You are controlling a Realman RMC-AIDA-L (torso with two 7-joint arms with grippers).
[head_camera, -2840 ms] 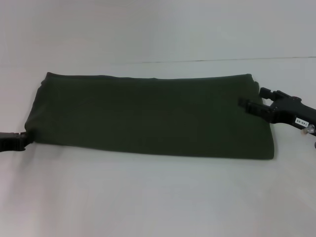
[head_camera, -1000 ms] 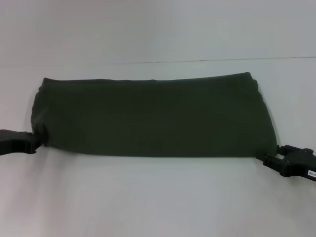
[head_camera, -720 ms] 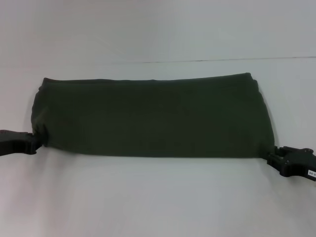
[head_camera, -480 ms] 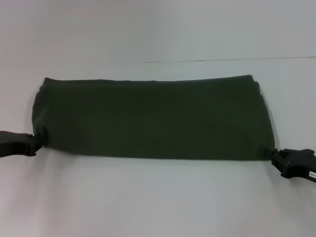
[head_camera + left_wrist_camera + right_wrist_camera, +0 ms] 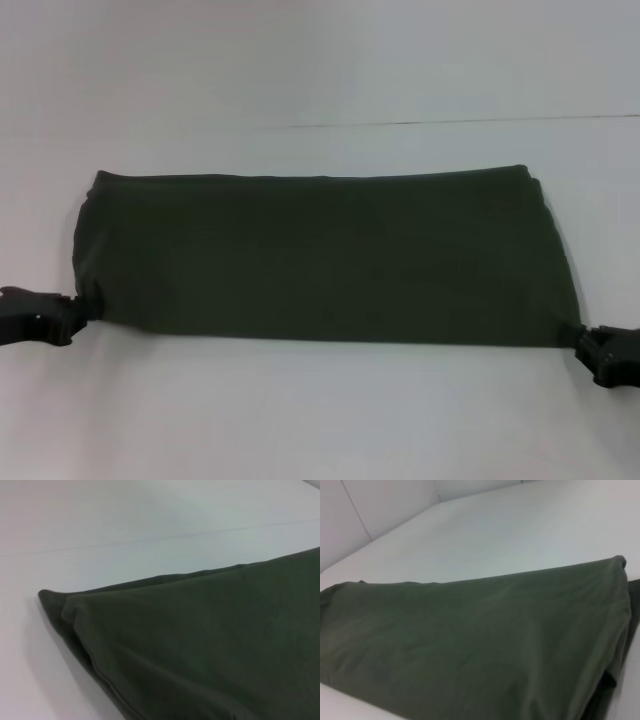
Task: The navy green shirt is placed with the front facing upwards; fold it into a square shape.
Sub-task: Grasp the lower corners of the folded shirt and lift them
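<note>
Both grippers flank the navy green shirt (image 5: 320, 255): left gripper (image 5: 68, 316) and right gripper (image 5: 590, 350) sit at its near corners, long axis spanning between; whether their fingers pinch cloth, I cannot tell.

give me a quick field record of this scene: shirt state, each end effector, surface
shirt: dark green, folded into a wide band, lying flat, plain side up, no print showing
left end effector: at the shirt's near left corner, touching the cloth
right end effector: at the shirt's near right corner, touching the cloth
table: white
fold status: long rectangle, not yet square
</note>
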